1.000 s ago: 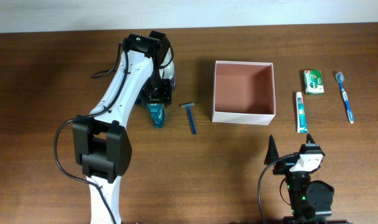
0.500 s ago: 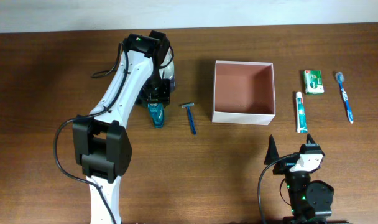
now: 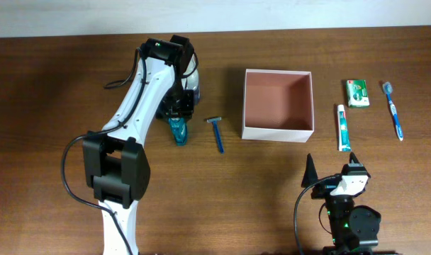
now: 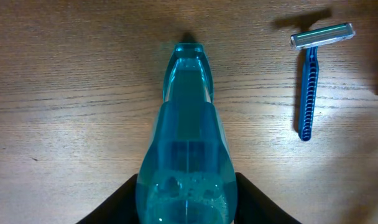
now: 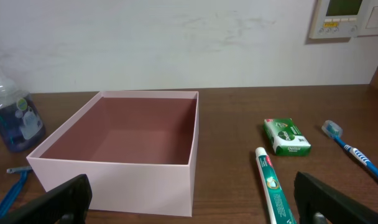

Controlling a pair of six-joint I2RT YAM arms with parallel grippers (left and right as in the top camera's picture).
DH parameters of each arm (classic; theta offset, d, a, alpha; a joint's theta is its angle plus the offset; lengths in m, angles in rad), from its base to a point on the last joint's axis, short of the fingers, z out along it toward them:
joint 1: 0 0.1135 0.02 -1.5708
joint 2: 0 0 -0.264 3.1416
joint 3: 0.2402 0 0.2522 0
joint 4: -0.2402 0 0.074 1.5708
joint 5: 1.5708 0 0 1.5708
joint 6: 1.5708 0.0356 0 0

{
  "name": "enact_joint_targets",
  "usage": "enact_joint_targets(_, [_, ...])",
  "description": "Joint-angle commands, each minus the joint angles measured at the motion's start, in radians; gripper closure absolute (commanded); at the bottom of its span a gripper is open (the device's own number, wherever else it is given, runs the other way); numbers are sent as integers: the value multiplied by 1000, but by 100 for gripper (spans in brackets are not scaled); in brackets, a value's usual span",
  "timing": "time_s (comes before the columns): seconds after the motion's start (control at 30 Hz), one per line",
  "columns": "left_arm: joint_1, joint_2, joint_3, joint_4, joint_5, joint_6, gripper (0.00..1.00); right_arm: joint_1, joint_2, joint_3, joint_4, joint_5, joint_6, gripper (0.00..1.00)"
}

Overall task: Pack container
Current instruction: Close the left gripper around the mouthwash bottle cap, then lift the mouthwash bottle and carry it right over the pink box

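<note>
On the brown wooden worktop [image 3: 59, 85], seen from overhead, the container [image 3: 278, 105], a square open-top box with thin white walls and a pinkish-brown inside, sits right of centre, and nothing lies in it. At its 9 o'clock, apart from its wall, lies a blue plastic disposable razor [image 3: 217, 132] with its head toward 12 o'clock. Farther out at 9 o'clock a teal translucent plastic bottle [image 4: 187, 143] lies flat, and the left pincer [image 3: 178, 117] is closing on it, one dark finger [image 4: 117, 202] at each side. A clear bottle of blue liquid [image 5: 12, 121] stands at the teal bottle's 12 o'clock, largely covered by the left arm in the overhead view. At the container's 3 o'clock lie a white toothpaste tube with green print [image 3: 342, 127], a small green packet [image 3: 356, 93] just beyond the tube's far end, and a blue-and-white toothbrush [image 3: 394, 110] farthest out, none touching. The right pincer [image 3: 332, 160] hangs at the container's 5 o'clock with its fingers spread wide, holding nothing, and nothing stands between it and the box.
</note>
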Motion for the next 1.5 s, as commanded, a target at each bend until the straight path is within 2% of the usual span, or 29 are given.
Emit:
enact_joint_targets(0.0, [-2,2,-8,0,-6,-3,55,7,-8,-5,-7,-5,1,1])
enact_joint_targets(0.27, [-2,2,-8,-9,-6,-3,56,7,-8,-5,-7,-5,1,1])
enact_joint_targets(0.37, [-2,2,-8,-9,-6,-3,62,7,-8,-5,-7,-5,1,1])
enact_joint_targets(0.6, [-2,2,-8,-9,-6,-3,63,7,-8,-5,-7,-5,1,1])
enact_joint_targets(0.7, [-2,2,-8,-5,-6,-3,72,7,-8,-5,-7,-5,1,1])
enact_joint_targets(0.93, [-2,2,-7,-13,-5,-6,74,7,-8,-5,-7,-5,1,1])
enact_joint_targets(1.03, [-2,1,-3,-19,14,-6,82,7,-8,-5,-7,-5,1,1])
enact_joint_targets(1.1, [-2,1,7,-24,28,-6,82,7,-8,-5,-7,-5,1,1])
enact_joint_targets(1.47, [-3,1,242,-110,35,-5,82,7,-8,-5,-7,-5,1,1])
